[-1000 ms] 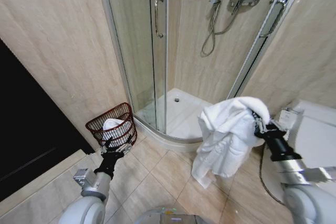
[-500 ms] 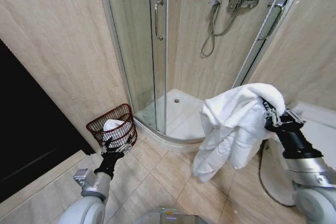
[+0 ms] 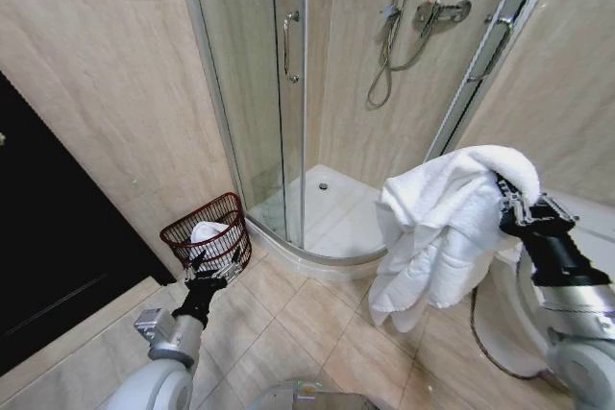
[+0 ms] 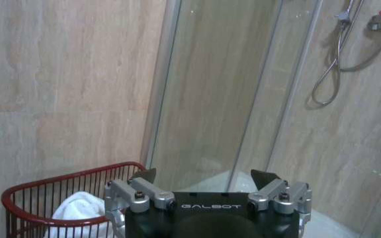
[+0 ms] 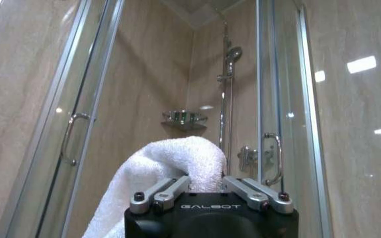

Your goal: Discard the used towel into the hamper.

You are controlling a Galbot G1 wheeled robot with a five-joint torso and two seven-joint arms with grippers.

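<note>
Fingers: we see the right gripper (image 3: pixel 506 206) pinched on the towel (image 3: pixel 442 228); left gripper (image 3: pixel 213 265) spread wide, empty.
Towel: big white bundle, hanging high at the right by the shower.
Hamper (image 3: pixel 207 234): on the floor at the left wall, well apart from it, white cloth already inside.
Progress: we judge it lifted, not yet carried over or dropped.

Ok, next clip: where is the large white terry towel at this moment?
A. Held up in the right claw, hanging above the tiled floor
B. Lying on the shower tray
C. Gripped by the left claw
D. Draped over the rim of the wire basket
A: the right claw is shut on the large white terry towel, which hangs off the floor, well apart from the reddish-brown wire hamper by the left claw.
</note>
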